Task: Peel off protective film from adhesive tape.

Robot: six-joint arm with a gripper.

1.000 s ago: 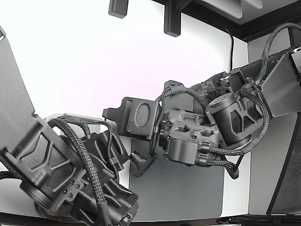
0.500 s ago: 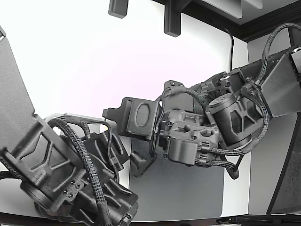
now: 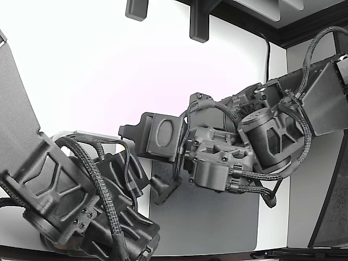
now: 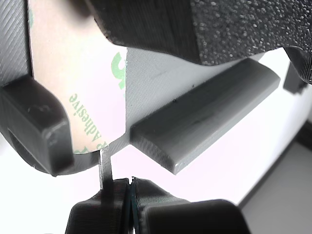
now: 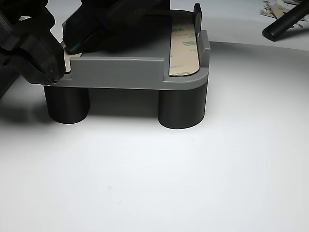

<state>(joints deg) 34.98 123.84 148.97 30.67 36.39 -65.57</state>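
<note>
You're looking at a robotics lab bench setup: bare white desk [image 5: 193, 183], a grey mat [image 3: 217, 217] near its edge, two black arms with braided cable looms [image 3: 98, 179]. A grey printed-looking fixture [image 5: 125, 72] on round legs sits on the desk. Paper scraps [image 5: 275, 7] litter the far corner.

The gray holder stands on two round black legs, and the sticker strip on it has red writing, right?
Not quite. The gray holder does stand on round black legs, but the writing on the sticker strip is green, not red. The other view shows the faint green print, and the wrist view shows it closer.
</note>
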